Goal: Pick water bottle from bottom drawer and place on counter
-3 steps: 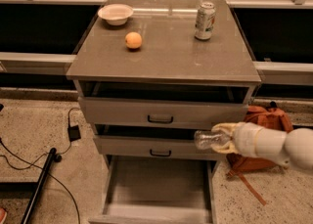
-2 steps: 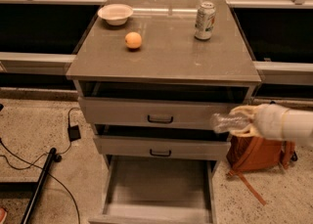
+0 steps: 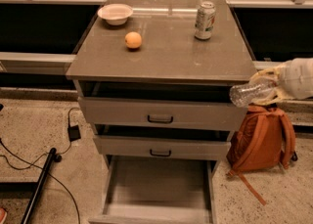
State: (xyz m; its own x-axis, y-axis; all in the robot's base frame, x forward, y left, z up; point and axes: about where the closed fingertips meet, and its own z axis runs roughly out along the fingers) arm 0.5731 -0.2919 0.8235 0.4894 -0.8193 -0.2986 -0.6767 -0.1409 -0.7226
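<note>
My gripper (image 3: pixel 266 87) reaches in from the right edge and is shut on the clear ribbed water bottle (image 3: pixel 248 93). It holds the bottle sideways in the air, just off the counter's right front corner and a little below the top's level. The counter (image 3: pixel 166 54) is the flat grey-brown top of the cabinet. The bottom drawer (image 3: pixel 159 186) is pulled open below, its plain grey inside bare.
On the counter stand a white bowl (image 3: pixel 115 13) at back left, an orange (image 3: pixel 133 40) and a white-and-green soda can (image 3: pixel 205 20) at back right. An orange backpack (image 3: pixel 261 137) leans right of the cabinet. Cables (image 3: pixel 34 159) lie on the floor at left.
My gripper has lifted the water bottle from in front of the middle drawer up and to the right, to just beside the counter's right front corner.
</note>
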